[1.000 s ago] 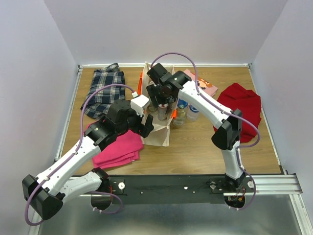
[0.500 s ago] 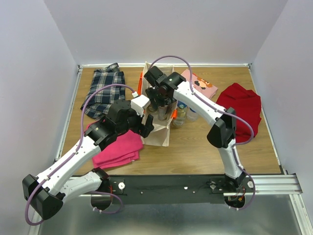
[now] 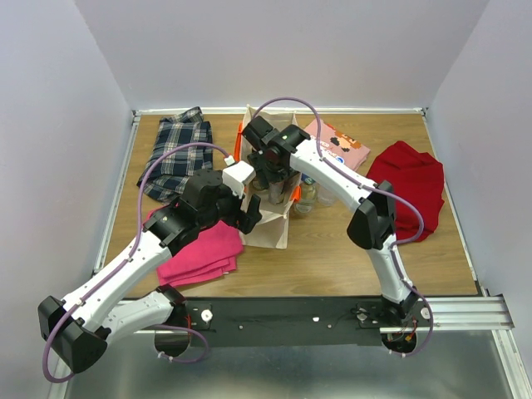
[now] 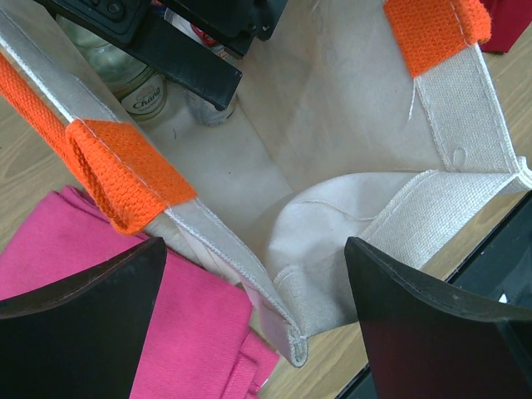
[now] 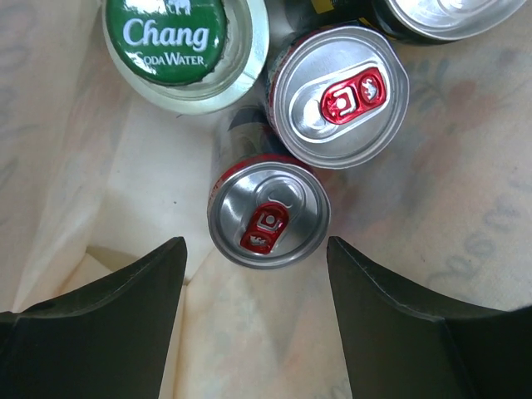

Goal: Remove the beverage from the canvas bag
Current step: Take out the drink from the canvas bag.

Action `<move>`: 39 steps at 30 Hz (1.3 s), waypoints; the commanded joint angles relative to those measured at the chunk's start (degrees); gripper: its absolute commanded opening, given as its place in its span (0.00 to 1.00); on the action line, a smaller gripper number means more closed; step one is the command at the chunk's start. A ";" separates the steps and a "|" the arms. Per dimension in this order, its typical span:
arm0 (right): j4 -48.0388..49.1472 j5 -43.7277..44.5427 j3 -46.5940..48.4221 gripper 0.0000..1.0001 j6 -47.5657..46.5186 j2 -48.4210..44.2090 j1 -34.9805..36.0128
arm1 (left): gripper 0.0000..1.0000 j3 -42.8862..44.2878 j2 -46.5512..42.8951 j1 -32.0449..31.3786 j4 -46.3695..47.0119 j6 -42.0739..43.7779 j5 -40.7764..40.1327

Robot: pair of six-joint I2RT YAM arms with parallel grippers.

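– Beverage can (image 5: pixel 268 224), the small one with the red tab: where do we have it?
– Upright on the floor of the canvas bag (image 3: pixel 270 231), which stands mid-worktop (image 3: pixel 332 249). A soda-water bottle (image 5: pixel 176 41) stands at its 11 o'clock and a larger can (image 5: pixel 337 96) just beside it at 1 o'clock.
– And our pincers?
– Our right pincer (image 5: pixel 256 249) hangs inside the bag directly over the can, jaws apart at its 9 and 3 o'clock, touching nothing we can see. Our left pincer (image 4: pixel 253 249) is spread wide with the bag's near rim between its jaws, gripping nothing. The pink cloth (image 4: pixel 191 332) lies below its outer finger.
– How do we expect the can to handle?
– We judge it stiff but thin-walled, smooth and round, so it can slip or dent. If full, it has some weight. We would take it on the side wall just under the rim, from the two free sides, squeezing moderately.
– Risks?
– The bag is soft, so its walls may sag inward or ride up with the can, and we would want the rim held. The neighbour at 1 o'clock leaves little room for a jaw.
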 commanded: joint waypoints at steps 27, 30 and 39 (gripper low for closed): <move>7.34 -2.91 -5.84 0.70 -0.39 -1.41 0.28 | 0.98 -1.54 0.06 -0.70 -2.68 0.90 -0.22; 7.69 -3.00 -6.28 0.71 -0.30 -1.32 0.19 | 0.98 -1.62 -0.11 -0.70 -2.77 0.81 -0.48; 7.95 -3.70 -6.37 0.54 -0.65 -1.32 0.19 | 0.98 -1.36 0.06 -0.70 -2.95 0.90 -0.92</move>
